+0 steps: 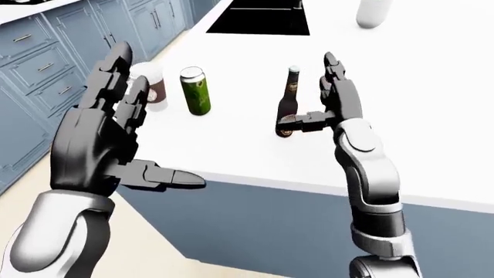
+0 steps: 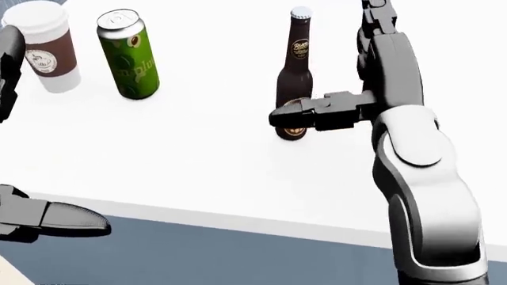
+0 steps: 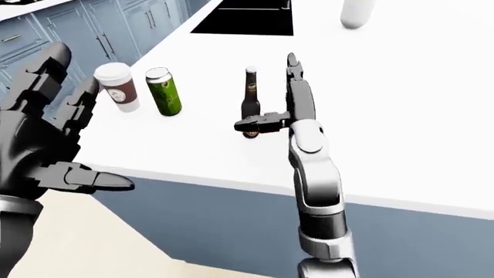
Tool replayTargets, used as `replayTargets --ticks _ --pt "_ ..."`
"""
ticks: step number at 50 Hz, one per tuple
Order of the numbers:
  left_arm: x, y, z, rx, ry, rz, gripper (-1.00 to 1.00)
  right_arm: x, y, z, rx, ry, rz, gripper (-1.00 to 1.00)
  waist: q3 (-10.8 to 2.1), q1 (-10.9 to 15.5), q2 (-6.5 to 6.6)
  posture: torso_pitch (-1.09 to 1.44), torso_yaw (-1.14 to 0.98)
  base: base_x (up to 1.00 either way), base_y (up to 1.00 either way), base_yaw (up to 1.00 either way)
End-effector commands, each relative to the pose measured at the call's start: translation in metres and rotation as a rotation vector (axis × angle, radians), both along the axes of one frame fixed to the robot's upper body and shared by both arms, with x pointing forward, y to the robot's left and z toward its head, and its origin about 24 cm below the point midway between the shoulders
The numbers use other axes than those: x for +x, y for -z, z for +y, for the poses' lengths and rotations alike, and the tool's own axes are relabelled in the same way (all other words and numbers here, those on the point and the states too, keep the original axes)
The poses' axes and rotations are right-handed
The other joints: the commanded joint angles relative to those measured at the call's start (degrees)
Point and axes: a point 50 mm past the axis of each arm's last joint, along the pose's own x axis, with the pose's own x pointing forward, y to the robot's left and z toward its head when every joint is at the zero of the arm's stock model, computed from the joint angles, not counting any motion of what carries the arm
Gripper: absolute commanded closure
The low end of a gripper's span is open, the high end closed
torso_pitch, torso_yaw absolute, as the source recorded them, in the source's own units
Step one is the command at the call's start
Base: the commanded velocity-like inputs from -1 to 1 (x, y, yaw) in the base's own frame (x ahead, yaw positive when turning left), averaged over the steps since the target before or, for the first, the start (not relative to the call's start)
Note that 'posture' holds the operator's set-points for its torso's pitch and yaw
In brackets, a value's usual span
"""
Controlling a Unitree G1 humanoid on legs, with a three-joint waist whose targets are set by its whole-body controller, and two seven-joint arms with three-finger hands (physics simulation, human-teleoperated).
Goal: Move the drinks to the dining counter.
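Three drinks stand upright on the white counter [image 2: 198,160], both hands spread open.
One brown glass bottle [image 2: 295,65] beside the right hand [image 1: 337,98], thumb crossing its base; one green can [image 2: 129,54] and one lidded paper coffee cup [image 2: 47,47] near the left hand [image 1: 97,142].

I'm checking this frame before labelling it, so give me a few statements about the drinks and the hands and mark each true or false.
1. The brown bottle stands upright on the white counter. True.
2. The green can lies on its side. False: it stands upright.
3. The coffee cup is left of the can in the head view. True.
4. The left hand grips the can. False: it is open, off the counter.
5. The right hand is open beside the bottle. True.
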Motion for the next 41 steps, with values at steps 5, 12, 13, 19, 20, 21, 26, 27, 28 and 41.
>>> replayTargets --ticks 5,12,13,19,20,21,26,27,28,41 --pt "-0.007 -0.016 0.004 0.002 -0.014 -0.078 -1.00 -0.043 -0.044 -0.024 0.048 0.004 -0.153 -1.00 -1.30 0.05 -0.18 0.00 0.00 0.00 0.00 0.00" --pt "-0.016 -0.037 0.023 -0.017 -0.067 -0.124 -1.00 -0.099 -0.086 -0.067 0.054 0.086 -0.304 -1.00 -0.65 0.04 -0.48 0.00 0.00 0.00 0.00 0.00" --pt "-0.018 -0.039 0.026 -0.021 -0.076 -0.129 -1.00 -0.107 -0.089 -0.071 0.055 0.094 -0.319 -1.00 -0.49 0.04 -0.51 0.00 0.00 0.00 0.00 0.00" --pt "-0.029 -0.043 0.046 -0.088 -0.171 -0.199 -1.00 -0.158 -0.100 -0.100 0.077 0.159 -0.453 -1.00 0.34 -0.07 -0.69 0.00 0.00 0.00 0.00 0.00" --pt "-0.031 -0.045 0.050 -0.109 -0.196 -0.226 -1.00 -0.167 -0.102 -0.104 0.091 0.168 -0.474 -1.00 0.56 -0.01 -0.80 0.00 0.00 0.00 0.00 0.00" --pt "-0.035 -0.048 0.054 -0.126 -0.233 -0.259 -1.00 -0.176 -0.107 -0.110 0.110 0.184 -0.500 -1.00 0.70 0.08 -0.89 0.00 0.00 0.00 0.00 0.00" --pt "-0.056 -0.056 0.069 -0.170 -0.342 -0.360 -1.00 -0.206 -0.113 -0.126 0.108 0.271 -0.535 -1.00 1.74 0.17 -1.37 0.00 0.00 0.00 0.00 0.00" --pt "-0.063 -0.060 0.074 -0.209 -0.350 -0.407 -1.00 -0.210 -0.110 -0.129 0.122 0.290 -0.533 -1.00 1.84 0.11 -1.43 0.00 0.00 0.00 0.00 0.00" --pt "-0.068 -0.062 0.078 -0.224 -0.374 -0.431 -1.00 -0.214 -0.109 -0.132 0.135 0.310 -0.543 -1.00 1.92 0.00 -1.48 0.00 0.00 0.00 0.00 0.00" --pt "-0.101 -0.081 0.098 -0.313 -0.672 -0.702 -1.00 -0.290 -0.108 -0.178 0.299 0.791 -0.832 -1.00 2.78 -0.09 -1.78 0.00 0.00 0.00 0.00 0.00"
